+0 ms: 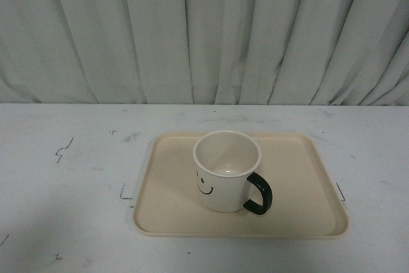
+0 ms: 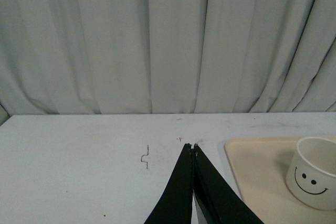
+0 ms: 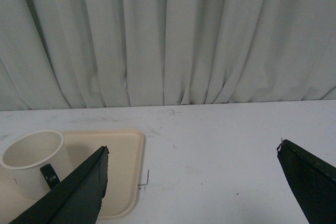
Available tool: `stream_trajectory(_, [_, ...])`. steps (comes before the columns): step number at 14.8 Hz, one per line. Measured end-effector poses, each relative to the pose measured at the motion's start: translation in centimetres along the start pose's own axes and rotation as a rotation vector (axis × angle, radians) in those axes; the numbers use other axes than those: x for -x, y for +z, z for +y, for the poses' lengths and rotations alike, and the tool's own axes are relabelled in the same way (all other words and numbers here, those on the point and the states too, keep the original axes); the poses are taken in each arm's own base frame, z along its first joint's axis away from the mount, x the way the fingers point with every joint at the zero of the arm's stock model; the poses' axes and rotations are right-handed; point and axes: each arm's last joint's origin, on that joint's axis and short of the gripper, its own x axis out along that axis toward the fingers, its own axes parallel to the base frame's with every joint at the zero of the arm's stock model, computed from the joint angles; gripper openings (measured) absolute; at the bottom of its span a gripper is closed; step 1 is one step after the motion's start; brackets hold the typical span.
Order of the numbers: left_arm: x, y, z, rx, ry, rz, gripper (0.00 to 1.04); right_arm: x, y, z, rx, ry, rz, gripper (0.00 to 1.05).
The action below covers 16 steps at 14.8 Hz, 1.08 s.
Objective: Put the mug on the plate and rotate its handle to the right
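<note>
The cream-white mug stands upright on the beige plate, near its middle. Its black smiley face turns toward the front left and its black handle points to the front right. Neither arm shows in the front view. My left gripper is shut, its tips over bare table left of the plate, with the mug off to the side. My right gripper is wide open over bare table right of the plate; the mug and its handle sit beyond one finger.
A grey-white curtain hangs along the table's far edge. The white table carries small black pen marks left of the plate and corner marks beside its rim.
</note>
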Motion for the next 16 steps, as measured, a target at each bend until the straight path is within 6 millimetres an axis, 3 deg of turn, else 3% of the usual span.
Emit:
stream_trajectory(2, [1.0,-0.3,0.0,0.0,0.0,0.014,0.02,0.0,0.0,0.0,0.0,0.0,0.0,0.98])
stream_trajectory(6, [1.0,-0.3,0.0,0.0,0.0,0.011,0.02,0.0,0.0,0.0,0.0,0.0,0.0,0.98])
stream_trajectory(9, [1.0,-0.3,0.0,0.002,0.0,0.012,0.43,-0.3,0.6,0.0,0.0,0.003,-0.046,0.98])
stream_trajectory(12, [1.0,-0.3,0.0,0.002,0.0,0.012,0.7,-3.2,2.4,0.1,-0.002,0.04,-0.017,0.98])
stream_trajectory(14, [1.0,-0.3,0.0,0.002,0.0,0.012,0.97,-7.6,4.6,1.1,0.003,0.126,0.107,0.98])
stream_trajectory(16, [1.0,-0.3,0.0,0.001,0.0,0.012,0.97,-11.4,4.5,2.8,0.038,0.224,0.318,0.98])
